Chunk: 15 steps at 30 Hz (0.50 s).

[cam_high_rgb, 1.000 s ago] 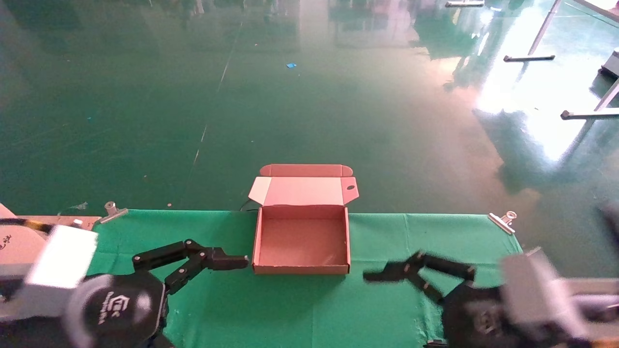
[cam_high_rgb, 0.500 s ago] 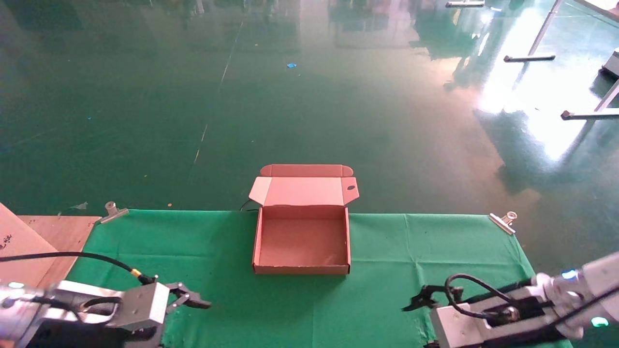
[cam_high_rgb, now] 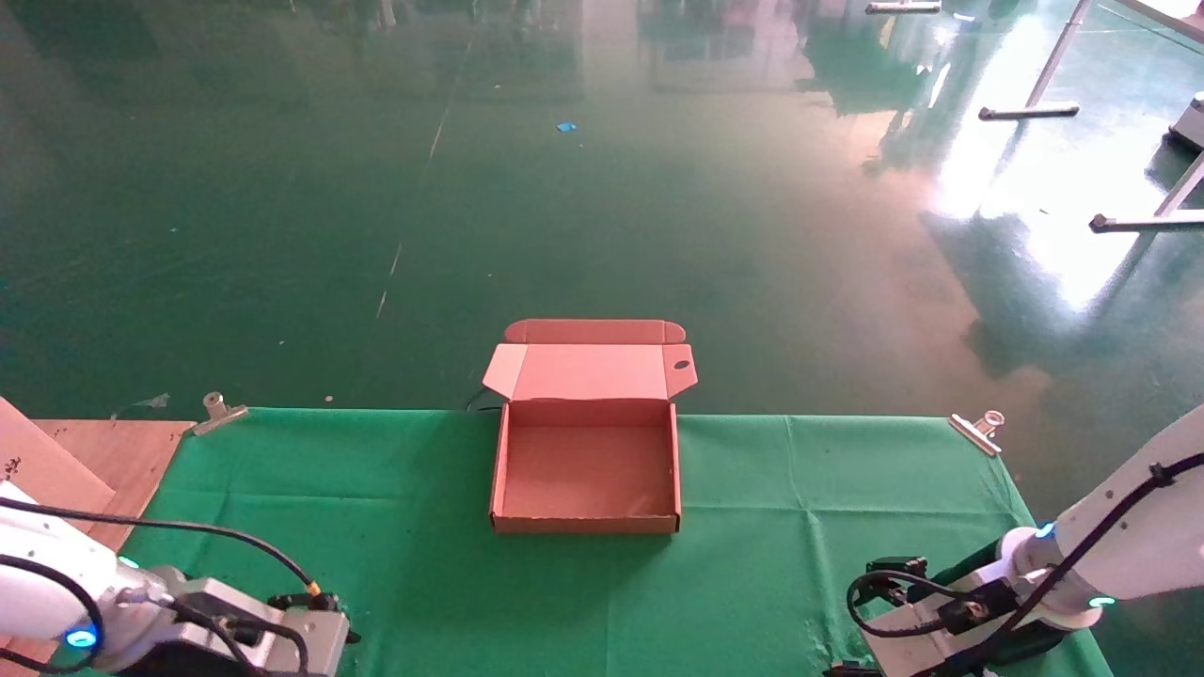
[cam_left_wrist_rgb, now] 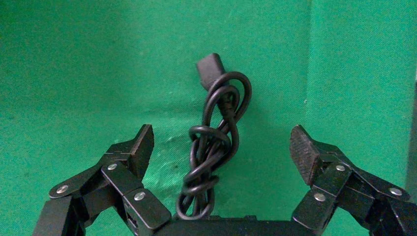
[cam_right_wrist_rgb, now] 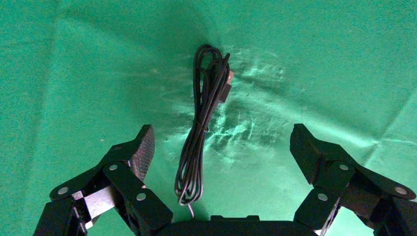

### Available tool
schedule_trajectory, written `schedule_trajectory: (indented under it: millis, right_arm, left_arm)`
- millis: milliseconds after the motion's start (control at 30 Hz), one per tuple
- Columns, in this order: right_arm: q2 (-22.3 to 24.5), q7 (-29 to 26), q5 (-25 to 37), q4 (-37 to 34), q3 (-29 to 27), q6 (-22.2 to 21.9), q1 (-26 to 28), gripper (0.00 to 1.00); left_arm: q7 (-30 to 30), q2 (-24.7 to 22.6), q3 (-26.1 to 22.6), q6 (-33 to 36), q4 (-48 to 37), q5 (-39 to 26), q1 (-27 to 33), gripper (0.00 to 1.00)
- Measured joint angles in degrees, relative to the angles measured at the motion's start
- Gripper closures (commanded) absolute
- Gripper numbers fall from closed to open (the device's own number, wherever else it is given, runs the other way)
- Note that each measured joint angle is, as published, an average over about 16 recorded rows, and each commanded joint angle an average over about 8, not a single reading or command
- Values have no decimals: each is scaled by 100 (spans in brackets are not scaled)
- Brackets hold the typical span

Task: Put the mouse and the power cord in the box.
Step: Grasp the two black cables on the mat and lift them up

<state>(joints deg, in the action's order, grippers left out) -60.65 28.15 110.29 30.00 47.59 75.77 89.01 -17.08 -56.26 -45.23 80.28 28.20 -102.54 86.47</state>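
Observation:
The brown cardboard box (cam_high_rgb: 584, 523) stands open at the far middle of the green cloth, its lid leaning back and its inside bare. The power cord (cam_left_wrist_rgb: 214, 142), a knotted black bundle with a chunky plug (cam_left_wrist_rgb: 210, 69), lies on the cloth between the spread fingers of my left gripper (cam_left_wrist_rgb: 223, 147), untouched. My right gripper (cam_right_wrist_rgb: 223, 147) is open over a thin black cable bundle (cam_right_wrist_rgb: 202, 123) ending in a USB plug (cam_right_wrist_rgb: 225, 86). The mouse body is out of view. In the head view both wrists sit low at the near corners, hiding cord and cable.
The green cloth (cam_high_rgb: 800, 489) is clipped at its far corners by metal clips (cam_high_rgb: 218, 410) (cam_high_rgb: 983, 428). A wooden board (cam_high_rgb: 103, 451) borders it on the left. Beyond the far edge the table drops to a glossy green floor.
Both arms have drawn back from beside the box to the near corners and turned down toward the cloth. Their fingers have left the head view.

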Motion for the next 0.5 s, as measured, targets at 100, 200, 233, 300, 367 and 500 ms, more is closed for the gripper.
schedule_trajectory:
  millis: [100, 200, 233, 300, 367, 500]
  right_arm:
    - [-146, 244, 61, -386, 28, -201, 26, 0]
    - [-279, 467, 59, -763, 26, -361, 45, 0]
    - [-319, 539, 52, -883, 21, -408, 51, 0]
    - [-397, 677, 38, -1116, 12, -502, 64, 0]
    - [-470, 805, 22, -1334, 2, -589, 78, 0]
    - [-593, 1034, -13, -1720, -20, -737, 109, 0]
  left_arm:
    - [-133, -127, -63, -182, -257, -121, -2, 0]
    - [-257, -224, -103, -338, -481, -201, -7, 0]
    - [-295, -250, -110, -383, -550, -217, -7, 0]
    - [-370, -293, -118, -468, -685, -240, -7, 0]
    - [-444, -328, -120, -546, -810, -252, -6, 0]
    - [-587, -380, -104, -673, -1052, -240, 3, 0]
